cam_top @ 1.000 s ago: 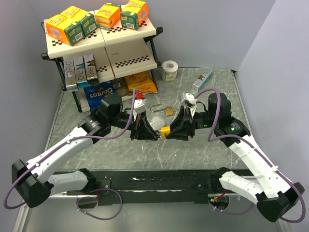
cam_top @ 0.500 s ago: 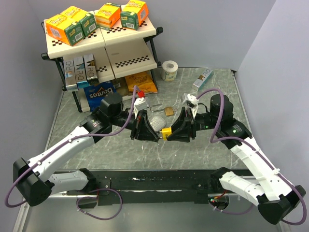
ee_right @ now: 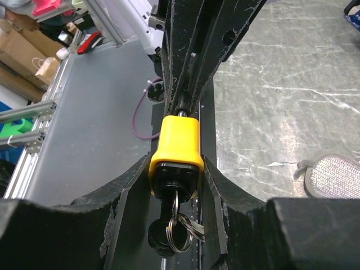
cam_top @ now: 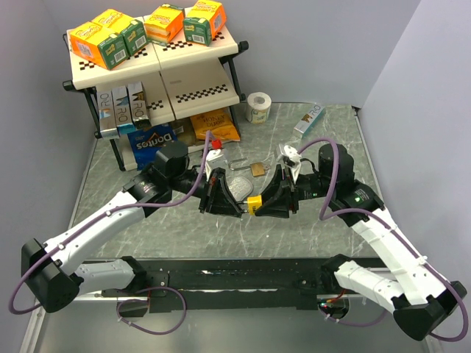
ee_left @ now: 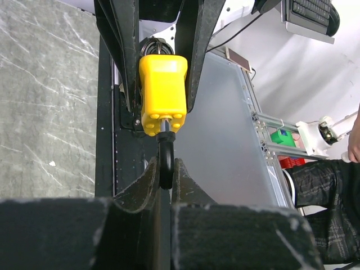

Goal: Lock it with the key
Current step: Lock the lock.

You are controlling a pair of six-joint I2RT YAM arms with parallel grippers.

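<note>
The right gripper [ee_right: 176, 169], clenched on the yellow padlock [cam_top: 253, 203], has barely moved, keeping the padlock at mid-table between the arms. The left gripper [ee_left: 165, 175] stays clamped on the black shackle [ee_left: 166, 151]. With the key [ee_right: 160, 239] seated in the cylinder, the shackle is probably being pushed home.

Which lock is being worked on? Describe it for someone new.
On the table, look at the centre. The padlock there is clamped between the left gripper and right gripper. It is bright yellow; the brass-coloured lock lying behind it is untouched.
</note>
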